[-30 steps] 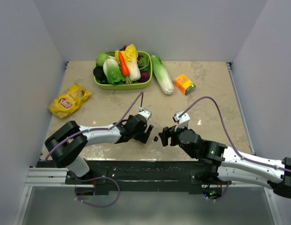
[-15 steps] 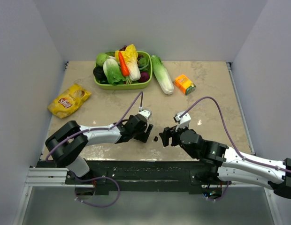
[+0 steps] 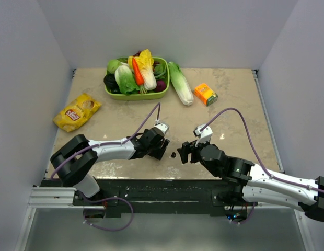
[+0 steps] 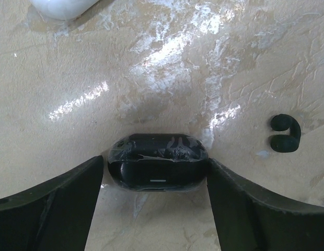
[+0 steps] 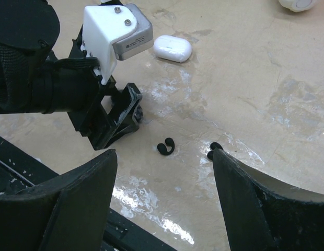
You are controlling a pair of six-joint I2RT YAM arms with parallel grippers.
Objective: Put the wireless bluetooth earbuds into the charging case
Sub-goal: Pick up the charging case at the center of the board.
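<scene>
The left hand [image 3: 162, 151], clamped on the charging case [image 4: 158, 168], has pulled back slightly, while the right hand [image 3: 182, 155] has edged up-table.

I have two arms with glossy white shells, the left arm [image 3: 107, 149] and the right arm [image 3: 277, 184] alike, jointed by chunky black motor housings [image 3: 73, 162]. A thin purple cable [image 3: 227, 109] runs from each wrist. My white wrist camera housing [image 5: 105, 32] has two small screws and a grey metal block. My matte black wedge-shaped fingers [image 4: 47, 204] are broad and smooth.
</scene>
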